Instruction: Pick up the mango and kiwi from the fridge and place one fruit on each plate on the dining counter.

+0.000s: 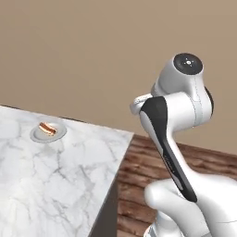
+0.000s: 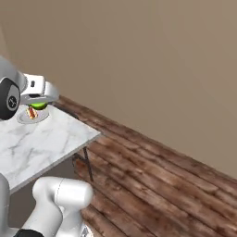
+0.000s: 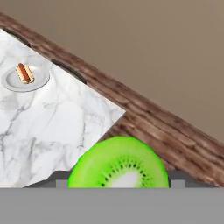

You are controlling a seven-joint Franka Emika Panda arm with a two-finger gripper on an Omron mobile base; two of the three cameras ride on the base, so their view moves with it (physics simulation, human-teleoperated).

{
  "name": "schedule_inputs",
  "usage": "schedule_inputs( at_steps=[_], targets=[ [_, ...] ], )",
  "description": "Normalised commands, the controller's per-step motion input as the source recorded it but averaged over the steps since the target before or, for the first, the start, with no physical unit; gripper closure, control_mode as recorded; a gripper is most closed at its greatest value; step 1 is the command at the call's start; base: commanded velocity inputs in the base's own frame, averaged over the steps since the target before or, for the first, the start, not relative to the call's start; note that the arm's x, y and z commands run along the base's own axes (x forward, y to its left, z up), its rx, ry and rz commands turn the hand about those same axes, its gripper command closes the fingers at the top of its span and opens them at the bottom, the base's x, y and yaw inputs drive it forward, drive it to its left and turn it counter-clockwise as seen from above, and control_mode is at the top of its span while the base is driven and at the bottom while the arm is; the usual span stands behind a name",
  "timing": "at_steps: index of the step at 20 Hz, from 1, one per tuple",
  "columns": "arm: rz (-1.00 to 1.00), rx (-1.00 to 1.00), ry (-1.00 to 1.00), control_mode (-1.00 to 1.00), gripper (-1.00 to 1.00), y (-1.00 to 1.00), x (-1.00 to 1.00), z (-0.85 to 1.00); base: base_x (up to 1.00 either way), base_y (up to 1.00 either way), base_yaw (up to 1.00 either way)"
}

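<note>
The kiwi [image 3: 119, 162] is in the hand [image 2: 39, 102] right now, clamped between the fingers, its cut green face filling the lower part of the hand view. In the right base view the kiwi [image 2: 39, 106] shows as a green blob tucked under the white hand, hanging above the far corner of the marble worktop [image 2: 41, 139]. So the carrying step is in hand: fruit up, plate ahead.

And there's the target: a pale grey plate [image 3: 38, 82] with a hot dog [image 3: 24, 73] lying across its middle, sitting near the worktop's far edge. The left base view shows the same plate [image 1: 58, 135] well in from the corner, hot dog [image 1: 47, 128] on top. From the right base camera the hand seems to hang nearly over the plate [image 2: 41, 116], though the hand view puts the plate off to one side, so the line-up looks unfinished.

Next move, by the look of it: bring the kiwi over a bare part of the plate beside the hot dog, lower it, then let go. The kiwi is round and could roll off the shallow rim, so a low, gentle release would help.
</note>
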Motion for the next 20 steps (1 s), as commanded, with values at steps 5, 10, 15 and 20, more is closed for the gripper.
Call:
schedule_inputs(
  at_steps=[5, 10, 15, 20],
  targets=[
    [0.0, 0.0, 0.0, 1.0, 1.0, 0.0, 0.0, 0.0, 0.35, -0.4, 0.55],
    [0.0, 0.0, 0.0, 1.0, 1.0, 0.0, 0.0, 0.0, 0.3, -0.52, 0.51],
    [0.0, 0.0, 0.0, 1.0, 1.0, 0.0, 0.0, 0.0, 0.28, -0.55, 0.48],
    [0.0, 0.0, 0.0, 1.0, 1.0, 0.0, 0.0, 0.0, 0.23, -0.55, 0.46]
  ],
)
